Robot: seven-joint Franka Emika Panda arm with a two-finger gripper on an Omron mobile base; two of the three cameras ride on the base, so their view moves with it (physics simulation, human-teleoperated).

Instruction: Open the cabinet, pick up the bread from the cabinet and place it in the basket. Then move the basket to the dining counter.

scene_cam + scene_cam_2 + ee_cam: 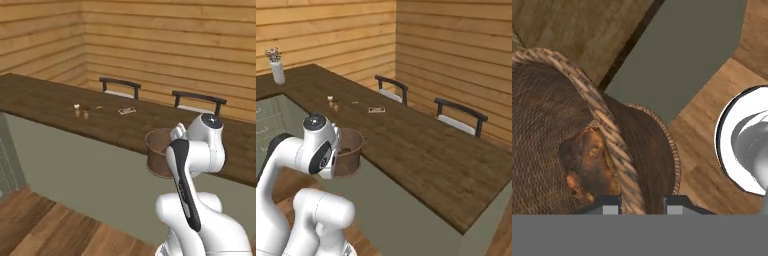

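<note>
- Your basket (552, 120) is held up at the near edge of the dining counter (421, 150), with the bread (587, 165) lying inside it as a dark brown lump against the woven wall.
- In the hand view the braided rim (612, 145) runs down between the two dark tips of the gripper (641, 204): one tip sits inside the basket at about 7 o'clock of the picture, the other outside at about 5 o'clock. You have the fingers closed down narrow on the basket's wall, pinching it.
- In the left base view the basket (159, 159) shows at 9 o'clock of the white arm's upper joint, over the counter's front lip. From the pictures you can tell that its base is not touching the planks but hanging clear.
- Judged from this, you are in the last step, carrying the loaded basket onto the counter; the bread is already in.
- Your next move calls for taking the basket further in over the wood, towards 12 o'clock, lowering it until the bottom sits flat, then opening the fingers and lifting straight out so the rim does not drag.
- Further along the counter, at 10 o'clock from the basket, lie a few small items (82, 110); two dark chairs (120, 87) stand behind.
</note>
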